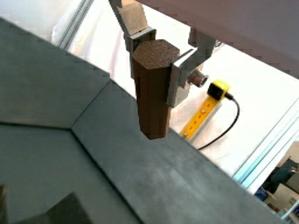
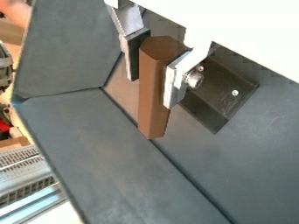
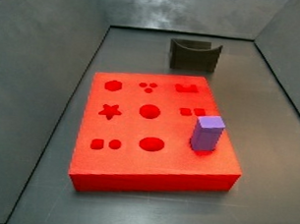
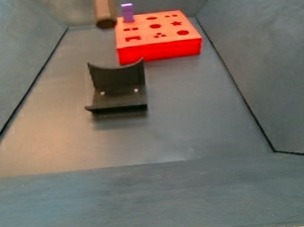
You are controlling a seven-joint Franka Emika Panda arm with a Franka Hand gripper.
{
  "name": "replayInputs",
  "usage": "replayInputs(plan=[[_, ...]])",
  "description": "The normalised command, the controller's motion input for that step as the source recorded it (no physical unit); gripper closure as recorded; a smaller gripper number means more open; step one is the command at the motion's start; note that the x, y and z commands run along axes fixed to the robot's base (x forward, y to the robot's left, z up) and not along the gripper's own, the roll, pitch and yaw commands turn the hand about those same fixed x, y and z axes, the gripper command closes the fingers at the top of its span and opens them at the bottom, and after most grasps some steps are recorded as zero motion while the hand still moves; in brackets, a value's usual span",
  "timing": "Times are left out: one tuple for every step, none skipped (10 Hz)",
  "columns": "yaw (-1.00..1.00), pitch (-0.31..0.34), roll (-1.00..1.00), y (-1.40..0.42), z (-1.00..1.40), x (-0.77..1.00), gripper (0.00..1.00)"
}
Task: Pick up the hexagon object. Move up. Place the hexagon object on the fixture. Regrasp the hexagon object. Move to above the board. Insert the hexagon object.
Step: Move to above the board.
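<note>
Right up close in both wrist views you've got the hexagon object (image 1: 152, 87) clamped between the gripper (image 1: 162, 63) fingers (image 2: 179, 77), hanging upright with its lower end free above the dark floor (image 1: 105, 166). You can see its brown hex top in one wrist view, and the silver plates press on its upper part. Down in the bin, the fixture (image 4: 117, 87) sits on its base plate, well apart from the board (image 3: 151, 134). That red board has a purple block (image 3: 207, 133) standing near one edge. In a side view you only catch a brownish sliver of the peg (image 4: 103, 6) at the frame's top.
</note>
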Motion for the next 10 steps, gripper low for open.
replayInputs(plan=[[0.02, 0.050, -0.07, 0.02, 1.00, -0.08, 1.00], [0.02, 0.047, -0.07, 0.02, 0.91, -0.07, 1.00], [0.03, 0.048, -0.07, 0.01, 0.68, -0.05, 1.00], [0.03, 0.057, -0.07, 0.01, 0.51, -0.04, 1.00], [0.03, 0.072, -0.06, 0.00, 0.28, -0.02, 1.00], [-0.10, -0.008, -1.00, -1.00, 0.09, -0.45, 1.00], [-0.10, -0.015, -1.00, -1.00, 0.08, -0.45, 1.00], [-0.10, -0.026, -1.00, -1.00, 0.10, -0.48, 1.00], [-0.11, -0.032, -1.00, -1.00, 0.09, -0.49, 1.00], [-0.11, -0.036, -1.00, -1.00, 0.09, -0.50, 1.00]])
